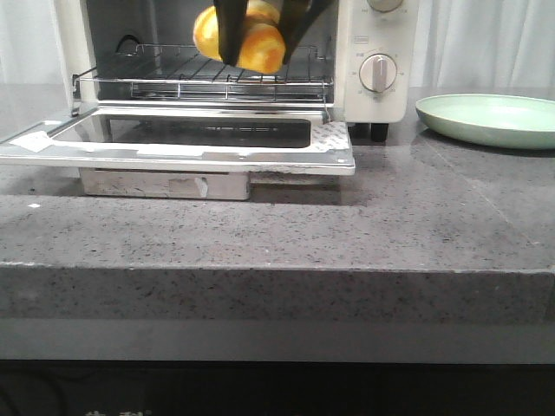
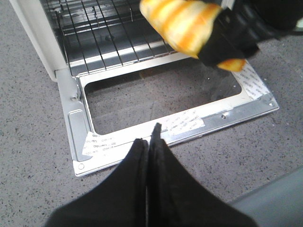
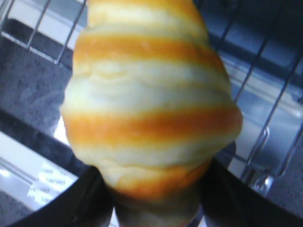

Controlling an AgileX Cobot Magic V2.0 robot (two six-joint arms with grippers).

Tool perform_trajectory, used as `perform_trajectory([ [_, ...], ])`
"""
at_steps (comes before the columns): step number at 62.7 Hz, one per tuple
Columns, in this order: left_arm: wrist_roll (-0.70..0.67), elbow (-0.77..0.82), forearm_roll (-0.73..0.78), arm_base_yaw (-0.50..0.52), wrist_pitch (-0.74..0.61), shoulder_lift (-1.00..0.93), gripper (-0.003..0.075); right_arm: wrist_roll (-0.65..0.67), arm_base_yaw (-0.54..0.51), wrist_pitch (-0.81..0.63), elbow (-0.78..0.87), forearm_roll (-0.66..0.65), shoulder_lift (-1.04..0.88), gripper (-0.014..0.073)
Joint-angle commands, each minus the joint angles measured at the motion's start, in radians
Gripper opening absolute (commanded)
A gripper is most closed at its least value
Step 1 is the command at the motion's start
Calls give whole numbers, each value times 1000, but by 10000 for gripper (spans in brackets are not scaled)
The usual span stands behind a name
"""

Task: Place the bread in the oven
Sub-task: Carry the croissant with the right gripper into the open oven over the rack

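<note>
One bread [image 1: 245, 39] pinched in my right gripper [image 1: 260, 48] above the oven [image 1: 373, 52] rack (left gripper [image 2: 150, 142] closed, empty), next likely lower and let go.

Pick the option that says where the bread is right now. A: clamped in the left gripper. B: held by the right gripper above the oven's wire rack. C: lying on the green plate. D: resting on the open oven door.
B: the bread sits between the right gripper's black fingers, above the wire rack at the oven opening; it touches neither the door nor the plate.
</note>
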Motion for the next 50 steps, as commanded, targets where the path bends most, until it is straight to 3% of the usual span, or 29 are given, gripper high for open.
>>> perform_trajectory([
  [1, -10, -27, 8, -2, -61, -3, -18, 3, 0, -20, -109, -56, -5, 141],
  [12, -10, -27, 8, -2, -61, -3, -18, 3, -2, -14, -213, -126, 73, 141],
  [37, -10, -27, 8, -2, -61, -3, -18, 3, -2, -62, -221, -135, 91, 159],
  [43, -10, -27, 8, -2, -61, -12, -18, 3, -2, -69, -221, -135, 91, 276],
  [50, -10, -27, 10, -2, -61, -14, -18, 3, -2, -80, -221, -135, 91, 502],
])
